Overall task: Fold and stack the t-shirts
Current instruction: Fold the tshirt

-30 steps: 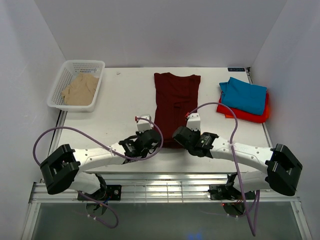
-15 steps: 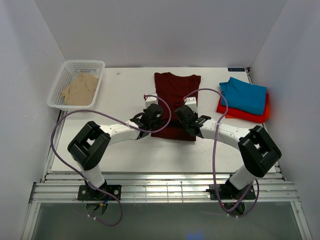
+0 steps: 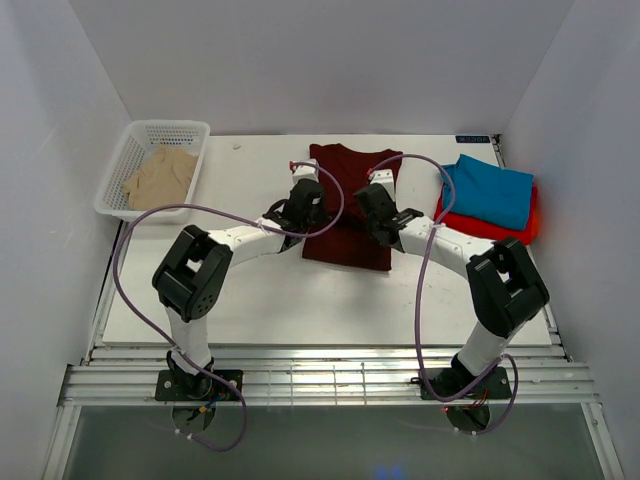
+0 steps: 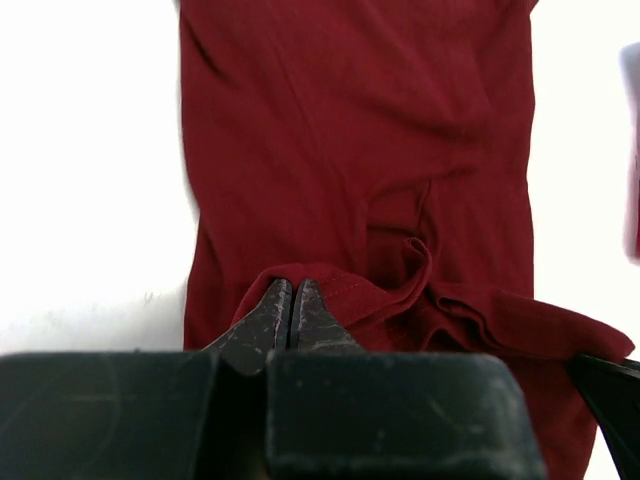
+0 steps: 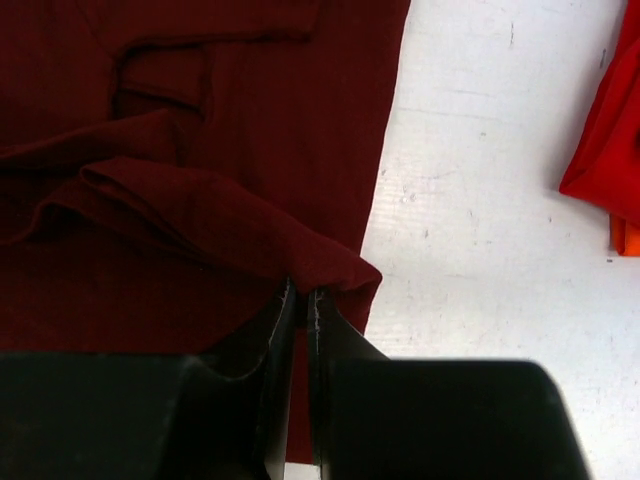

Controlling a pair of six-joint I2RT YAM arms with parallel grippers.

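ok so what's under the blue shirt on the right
A red-orange t-shirt lies under the teal-blue t-shirt. Only its near, right and left edges show. Anything else beneath is covered.

Dark maroon t-shirt [image 3: 345, 178] is lying flat with its near hem doubled up over the body. The hem's pinched at the corners by the left gripper [image 4: 291, 305] and right gripper [image 5: 301, 300], with a rumpled ridge between them. Off to the right gripper's right, the teal-blue t-shirt [image 3: 490, 192] sits folded on top of the red-orange one [image 3: 478, 228]. The beige one [image 3: 160, 178] is a crumpled heap well left of the left gripper.
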